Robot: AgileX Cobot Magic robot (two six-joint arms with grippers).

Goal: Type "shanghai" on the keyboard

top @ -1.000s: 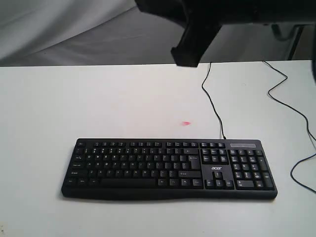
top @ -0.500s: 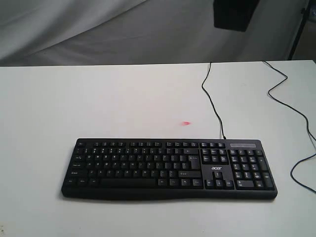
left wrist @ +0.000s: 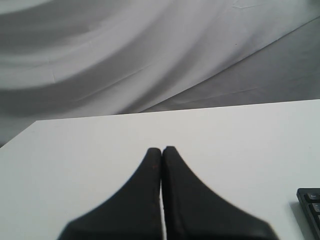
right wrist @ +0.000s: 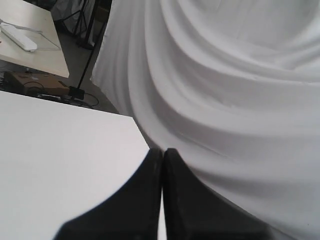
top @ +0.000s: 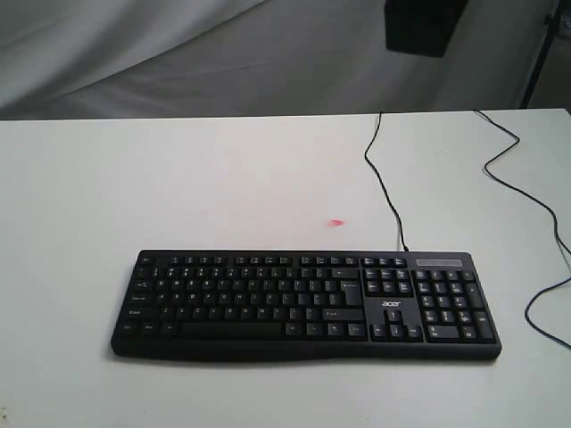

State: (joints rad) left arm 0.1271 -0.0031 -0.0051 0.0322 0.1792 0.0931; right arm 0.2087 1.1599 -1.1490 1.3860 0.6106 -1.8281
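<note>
Near the front edge of the white table (top: pixel 178 178) the keyboard (top: pixel 303 303) lies flat, its long axis running left to right across the exterior view; the space-bar row faces the camera and the function row faces away, so the legends read upright from there; the number pad sits at the right end, with a small white logo just left of it.

Just beyond the keyboard's far edge a small pink spot (top: pixel 336 223) marks the bare tabletop; a thin black cable (top: pixel 384 187) leaves the far edge near the number pad and curves back over the table's far side; a second cable (top: pixel 526 196) wanders along the right side, apart from the first.

Behind the table hangs a grey-white cloth (top: pixel 178 62) in soft folds; a dark block (top: pixel 424 27) shows at the top right, and I cannot tell what it is.

My left pincer (left wrist: pixel 161 150) has its two fingers pressed flat together with nothing between them; it points across bare table toward the cloth, well apart from the keyboard, of which only a corner shows in that view; my right pincer (right wrist: pixel 162 151) is likewise closed on nothing, aimed past a table corner at the draped cloth.
</note>
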